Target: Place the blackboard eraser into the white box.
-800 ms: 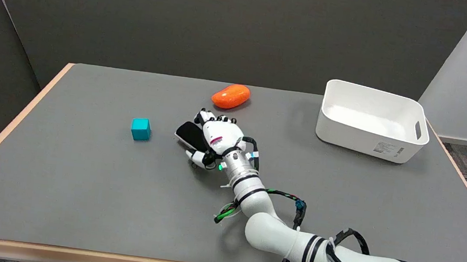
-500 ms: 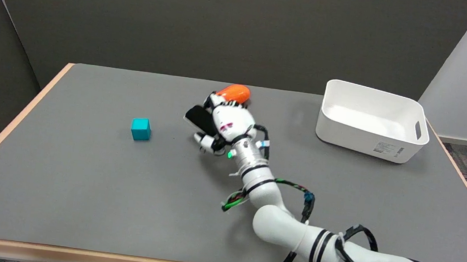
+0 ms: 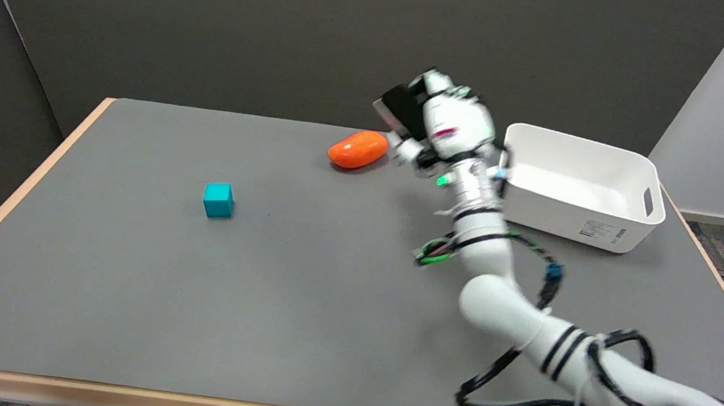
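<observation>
— Looking for the eraser (image 3: 402, 110): where is it?

— Up in the air, upper middle of the frame, a flat black slab with a pale edge, tilted. It sticks out to the left of the right hand (image 3: 447, 126), which has its fingers clamped on it.

— So the hand holds it off the table (image 3: 124, 286)?

— Yes, well above the grey top. The blur makes the fingers hard to read one by one, but the eraser sits plainly in the grip, against the dark back wall.

— And the box (image 3: 572, 218)?

— White, open-topped, just right of the hand in the picture, at the table's far right. The wrist crosses in front of its left wall. The eraser is left of the box's rim, not over its opening.

— Anything else on the table?

— An orange thing (image 3: 357, 149), oval, lying just below and left of the eraser in the picture. A teal cube (image 3: 218, 200) sits further left, well apart from the rest. The white arm (image 3: 525, 314) runs in from the lower right corner, cables looped along it.
</observation>
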You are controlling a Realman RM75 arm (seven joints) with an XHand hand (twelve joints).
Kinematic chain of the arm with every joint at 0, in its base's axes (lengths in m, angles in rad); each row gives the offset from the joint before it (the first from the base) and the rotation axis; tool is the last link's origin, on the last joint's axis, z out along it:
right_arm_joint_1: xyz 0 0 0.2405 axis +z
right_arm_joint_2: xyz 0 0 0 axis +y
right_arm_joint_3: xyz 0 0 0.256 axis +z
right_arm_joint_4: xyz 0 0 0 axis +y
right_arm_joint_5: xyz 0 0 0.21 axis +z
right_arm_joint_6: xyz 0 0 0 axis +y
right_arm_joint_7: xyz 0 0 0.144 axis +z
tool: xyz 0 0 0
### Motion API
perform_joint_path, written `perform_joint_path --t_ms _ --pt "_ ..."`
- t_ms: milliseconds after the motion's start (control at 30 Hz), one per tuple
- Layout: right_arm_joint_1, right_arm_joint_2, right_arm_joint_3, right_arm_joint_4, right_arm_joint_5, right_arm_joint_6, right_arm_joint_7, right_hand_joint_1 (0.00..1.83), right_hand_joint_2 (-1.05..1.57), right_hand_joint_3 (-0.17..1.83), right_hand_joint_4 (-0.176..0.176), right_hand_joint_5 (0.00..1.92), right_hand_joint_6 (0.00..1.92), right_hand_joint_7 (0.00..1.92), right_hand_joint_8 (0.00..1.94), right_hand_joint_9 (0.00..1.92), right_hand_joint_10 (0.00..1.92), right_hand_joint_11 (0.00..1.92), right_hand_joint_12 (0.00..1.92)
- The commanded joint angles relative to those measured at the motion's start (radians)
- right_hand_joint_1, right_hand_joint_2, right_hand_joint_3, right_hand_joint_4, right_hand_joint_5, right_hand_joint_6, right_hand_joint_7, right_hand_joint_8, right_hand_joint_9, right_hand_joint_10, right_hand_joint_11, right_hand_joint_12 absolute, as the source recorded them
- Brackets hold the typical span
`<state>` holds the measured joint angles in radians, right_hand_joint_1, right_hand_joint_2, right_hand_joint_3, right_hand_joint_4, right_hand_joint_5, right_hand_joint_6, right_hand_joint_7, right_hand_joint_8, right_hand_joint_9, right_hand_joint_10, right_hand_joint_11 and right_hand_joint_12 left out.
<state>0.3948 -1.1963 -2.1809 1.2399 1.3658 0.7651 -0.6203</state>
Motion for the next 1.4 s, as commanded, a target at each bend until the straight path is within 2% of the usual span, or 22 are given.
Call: perform_joint_path --t_ms 33,133,333,733,900,933,967,1000,1067,1100,1133,1200,1333,1400 --pt "-0.183 0.355 0.346 0.203 0.126 0.135 -0.015 1.20 1.26 0.41 -0.176 0.18 1.12 0.42 1.94 0.62 1.92 0.34 1.92" --pt "-0.243 0.388 0.389 0.194 0.165 0.149 -0.015 1.20 1.26 0.41 -0.176 0.18 1.12 0.42 1.94 0.63 1.92 0.34 1.92" --pt "-0.300 0.389 0.449 0.099 0.252 0.108 -0.006 1.20 1.25 0.42 -0.176 0.18 1.12 0.42 1.94 0.63 1.92 0.35 1.92" --pt "-0.248 0.360 0.351 -0.096 0.366 -0.010 -0.006 1.20 1.24 0.44 -0.176 0.19 1.14 0.43 1.94 0.65 1.92 0.37 1.92" --pt "-0.276 0.355 0.343 -0.089 0.397 -0.008 0.019 1.20 1.25 0.44 -0.176 0.19 1.11 0.42 1.94 0.62 1.92 0.37 1.92" --pt "-0.280 0.354 0.344 -0.088 0.408 -0.016 0.059 1.16 1.21 0.46 -0.174 0.18 1.04 0.41 1.87 0.58 1.86 0.36 1.90" --pt "-0.282 0.354 0.344 -0.089 0.409 -0.019 0.087 0.91 0.93 0.70 -0.158 0.14 0.65 0.33 1.40 0.50 1.47 0.38 1.77" --pt "-0.283 0.354 0.343 -0.094 0.401 -0.030 0.146 0.71 0.72 0.87 -0.141 0.10 0.35 0.25 0.98 0.40 1.13 0.37 1.64" --pt "-0.286 0.354 0.348 -0.103 0.396 -0.054 0.238 0.55 0.66 0.82 -0.106 0.02 0.21 0.05 0.43 0.08 0.71 0.15 1.42" --pt "-0.287 0.356 0.351 -0.112 0.375 -0.074 0.299 0.47 0.61 0.79 -0.091 0.00 0.11 0.00 0.19 0.00 0.42 0.06 1.31" --pt "-0.287 0.356 0.350 -0.118 0.361 -0.078 0.326 0.40 0.57 0.76 -0.080 0.00 0.01 0.00 0.02 0.00 0.11 0.01 1.21" --pt "-0.287 0.356 0.337 -0.127 0.322 -0.069 0.408 0.36 0.55 0.75 -0.073 0.00 0.00 0.00 0.00 0.00 0.01 0.00 1.15" --pt "-0.296 0.352 0.323 -0.096 0.269 -0.038 0.486 0.38 0.53 0.74 -0.073 0.00 0.00 0.00 0.00 0.00 0.00 0.00 1.03" --pt "-0.298 0.348 0.294 -0.073 0.208 0.038 0.538 0.39 0.56 0.65 -0.072 0.00 0.00 0.00 0.00 0.00 0.00 0.00 0.99"
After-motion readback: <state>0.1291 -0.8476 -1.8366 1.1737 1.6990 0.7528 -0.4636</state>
